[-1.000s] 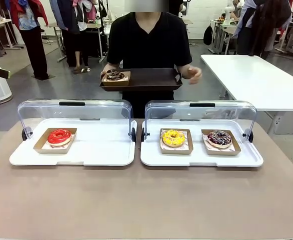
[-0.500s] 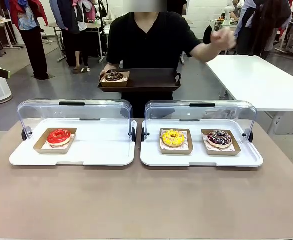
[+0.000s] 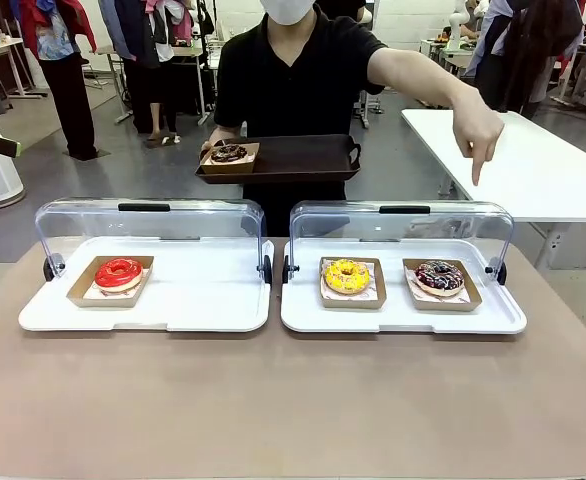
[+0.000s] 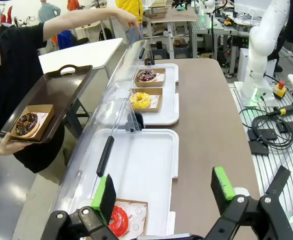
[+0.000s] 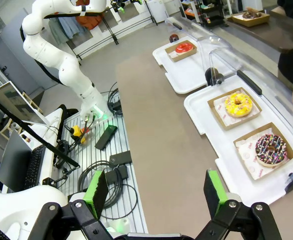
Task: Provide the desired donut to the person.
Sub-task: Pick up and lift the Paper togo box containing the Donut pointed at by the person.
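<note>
Four donuts [image 3: 346, 275], two cases [image 3: 203, 295]. The hand [image 3: 480, 128] points over the sprinkled chocolate donut [image 3: 439, 275]. Jaws apart on left gripper [image 4: 164, 187] and right gripper [image 5: 155, 191].

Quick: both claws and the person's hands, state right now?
Left claw: open, empty.
Right claw: open, empty.
One hand: holding the tray.
Other hand: empty, pointing down.

We see the person's hand [image 3: 481, 128], earlier beside the dark tray [image 3: 303, 158], now stretched out, pointing down above the right-hand case [image 3: 403, 226].

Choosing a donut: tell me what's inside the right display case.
A yellow donut and a dark sprinkled donut, each on paper in a cardboard box. The boxes cover part of the tray beneath them.
</note>
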